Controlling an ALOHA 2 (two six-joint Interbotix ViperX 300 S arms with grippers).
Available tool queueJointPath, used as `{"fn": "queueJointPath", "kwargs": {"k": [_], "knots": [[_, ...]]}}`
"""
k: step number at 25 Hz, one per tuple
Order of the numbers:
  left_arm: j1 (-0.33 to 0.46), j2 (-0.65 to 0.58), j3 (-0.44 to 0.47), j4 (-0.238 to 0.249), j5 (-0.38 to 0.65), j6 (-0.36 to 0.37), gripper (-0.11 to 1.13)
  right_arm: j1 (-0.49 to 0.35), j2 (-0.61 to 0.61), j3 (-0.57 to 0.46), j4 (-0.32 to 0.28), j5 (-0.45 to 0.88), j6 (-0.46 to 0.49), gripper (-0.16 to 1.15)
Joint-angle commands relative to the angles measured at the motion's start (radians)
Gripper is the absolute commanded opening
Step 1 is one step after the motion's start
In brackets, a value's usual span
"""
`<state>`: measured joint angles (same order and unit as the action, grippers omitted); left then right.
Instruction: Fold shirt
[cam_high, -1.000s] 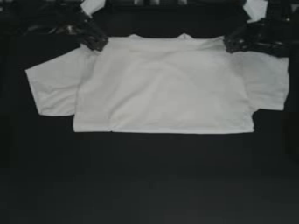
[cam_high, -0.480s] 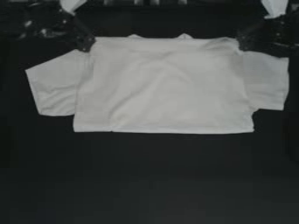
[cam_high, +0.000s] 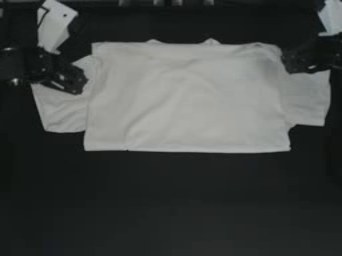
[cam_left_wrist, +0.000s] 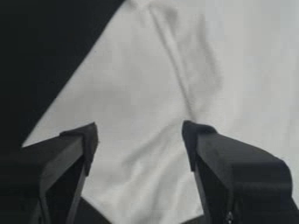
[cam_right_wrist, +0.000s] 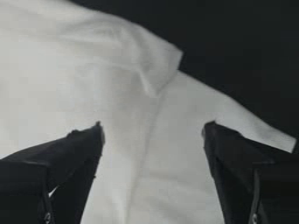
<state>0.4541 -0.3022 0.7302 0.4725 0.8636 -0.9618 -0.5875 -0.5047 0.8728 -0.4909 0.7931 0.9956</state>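
Note:
The white shirt (cam_high: 187, 95) lies flat on the dark table in the top view, doubled over, with its round neck at the far edge. Its left sleeve (cam_high: 61, 112) and right sleeve (cam_high: 310, 100) stick out sideways. My left gripper (cam_high: 72, 80) hovers over the left sleeve by the shoulder seam. In the left wrist view this gripper (cam_left_wrist: 140, 131) is open, with only shirt cloth (cam_left_wrist: 175, 65) beneath it. At the right shoulder, my right gripper (cam_high: 288, 59) stands open too; the right wrist view shows it (cam_right_wrist: 153, 127) above the creased cloth (cam_right_wrist: 88, 65), holding nothing.
Bare dark table (cam_high: 174, 200) stretches in front of the shirt's folded edge. The arms' white plates show at the far left (cam_high: 57, 22) and far right (cam_high: 330, 15) corners.
Both grippers have drawn away from the shirt's far corners, outward and slightly toward the front, the left one farther. The shirt lies where it was.

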Motion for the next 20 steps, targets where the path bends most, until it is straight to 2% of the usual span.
{"fn": "queueJointPath", "kwargs": {"k": [1,7,12,20], "knots": [[-0.005,-0.031,0.031,-0.023,-0.008,-0.017,0.91,0.006,-0.028,0.008,0.008,-0.003,0.008,0.95],[-0.005,-0.002,0.077,-0.057,-0.011,-0.028,0.91,0.006,-0.029,0.025,0.025,0.006,0.057,0.95],[-0.003,0.031,0.112,-0.063,-0.034,-0.086,0.91,0.006,-0.029,0.038,0.029,0.009,0.08,0.95],[0.028,0.072,0.179,-0.057,-0.173,-0.13,0.91,0.008,-0.029,0.048,0.025,-0.02,0.109,0.95]]}}
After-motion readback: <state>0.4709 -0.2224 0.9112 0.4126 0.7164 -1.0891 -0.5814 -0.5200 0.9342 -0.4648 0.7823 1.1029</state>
